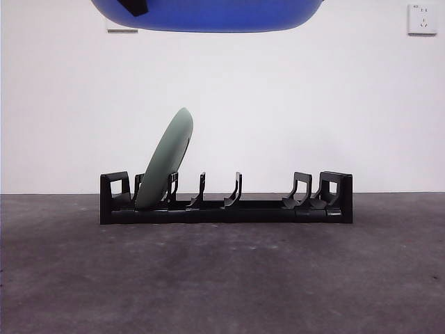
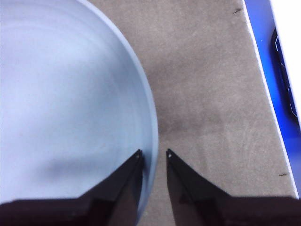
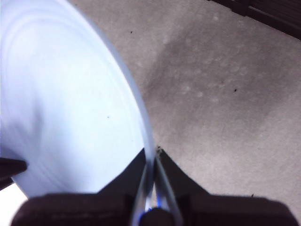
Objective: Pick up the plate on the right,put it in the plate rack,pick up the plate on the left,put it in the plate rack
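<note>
Right gripper (image 3: pixel 154 155) clamped on the rim of a blue plate (image 1: pixel 208 15), held high above the plate rack (image 1: pixel 226 202). Left gripper (image 2: pixel 154 154) straddling that rim, fingers parted. Green plate (image 1: pixel 165 161) leaning in the rack's left end on the bench (image 1: pixel 222 278).

Table (image 1: pixel 222 278): dark grey, matte, mottled with paler patches; fills the lower part of the front view.
Wall (image 1: pixel 278 104): plain white, behind the table.
Wall socket (image 1: pixel 422 19): white, square, on the wall near the upper right corner.
White plate (image 1: pixel 119 29): small fitting on the wall near the top, left of centre, partly hidden.
Blue strip (image 2: pixel 270 84): bright blue, along the table's edge in the left wrist view.
</note>
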`<state>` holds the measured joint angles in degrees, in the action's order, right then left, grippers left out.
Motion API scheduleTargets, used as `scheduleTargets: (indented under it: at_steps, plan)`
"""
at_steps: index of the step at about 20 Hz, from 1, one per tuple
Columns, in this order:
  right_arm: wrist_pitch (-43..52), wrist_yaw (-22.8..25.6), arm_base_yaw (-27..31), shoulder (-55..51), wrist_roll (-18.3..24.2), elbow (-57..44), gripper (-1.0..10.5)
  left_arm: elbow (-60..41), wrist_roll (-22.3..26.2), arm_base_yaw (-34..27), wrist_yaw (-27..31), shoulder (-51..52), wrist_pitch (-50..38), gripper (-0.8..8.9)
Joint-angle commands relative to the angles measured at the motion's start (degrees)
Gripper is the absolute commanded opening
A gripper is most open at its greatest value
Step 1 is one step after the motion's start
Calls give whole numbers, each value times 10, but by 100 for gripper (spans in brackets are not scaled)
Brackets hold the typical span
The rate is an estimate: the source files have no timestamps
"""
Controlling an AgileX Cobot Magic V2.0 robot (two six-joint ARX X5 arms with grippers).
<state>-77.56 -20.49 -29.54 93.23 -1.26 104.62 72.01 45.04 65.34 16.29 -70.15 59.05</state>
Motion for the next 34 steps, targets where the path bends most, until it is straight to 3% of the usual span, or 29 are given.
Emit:
scheduleTargets:
  at_steps: [1,6,8,14,18,20,23,28,31,34]
  plan:
    - [-12,-10,0,-5,-1,-3,-17,-2,0,0,1,0,0,94]
    - [-11,-57,0,-5,0,-3,-17,-2,-1,-2,45,0,-1,83]
    - [-11,-60,0,-5,-1,-2,-17,-2,-4,-2,51,0,0,-13]
    - [-11,-61,0,-9,-1,-2,-17,-2,-37,-2,1,0,4,-8]
    - [-12,-61,0,-13,2,-2,-14,-2,-43,-2,-2,0,4,-8]
    - [-11,-57,0,-15,2,-1,75,-2,-43,-2,-2,0,3,-8]
    - [0,-27,0,-28,2,0,247,-2,-43,-2,-2,0,1,-8]
    - [31,3,9,-75,1,1,261,-2,-50,-4,-31,0,-22,-8]
    - [40,63,12,-127,-1,1,262,-2,-84,-19,-88,0,-81,-8]
    - [42,133,12,-186,-2,1,262,-2,-149,-54,-144,0,-188,-8]
